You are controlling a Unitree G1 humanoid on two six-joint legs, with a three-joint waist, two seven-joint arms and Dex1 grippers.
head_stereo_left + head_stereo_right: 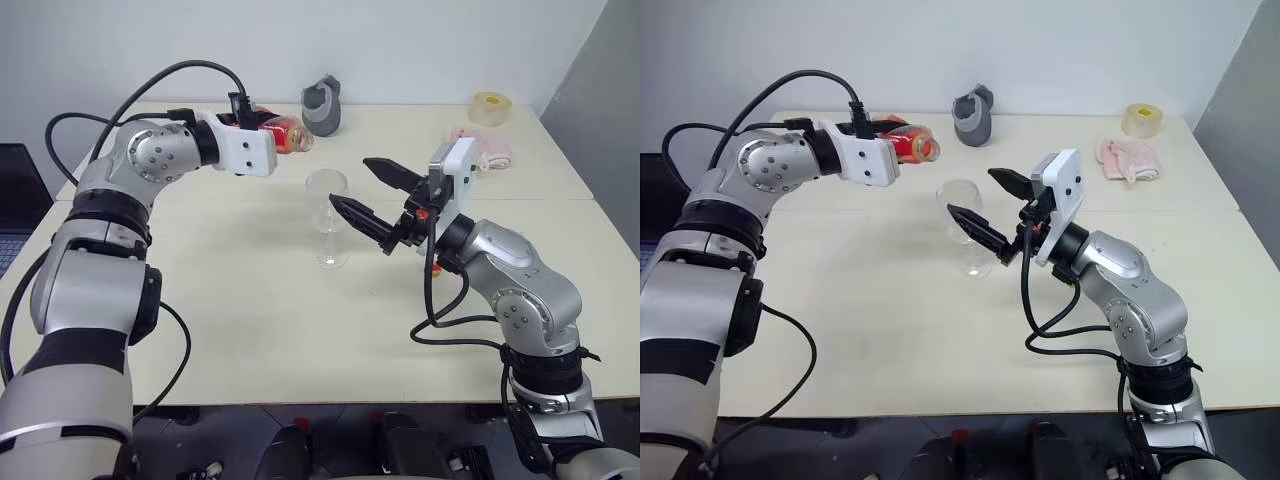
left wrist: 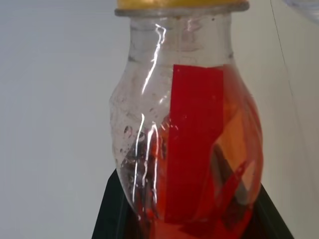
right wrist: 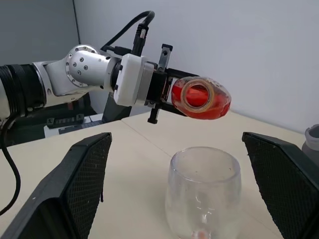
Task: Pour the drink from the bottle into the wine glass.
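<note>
Two hands over the bench (image 1: 250,330). Left hand (image 1: 262,133) is clamped on the bottle (image 1: 287,134), held up off the bench and lying roughly level, its mouth pointing toward the wine glass (image 1: 328,218) but off to one side of it and higher. Red drink (image 3: 202,99) sits inside the bottle; yellowish cap ring (image 2: 182,5) at the neck. Glass stands upright on the bench, with a trace of red at the bottom of its bowl. Right hand (image 1: 372,198) spread wide, one finger on each side of the glass, gripping nothing. Grey jug-like object (image 1: 324,105), tape roll (image 1: 488,108) and pink cloth (image 1: 480,148) lie at the far edge.
</note>
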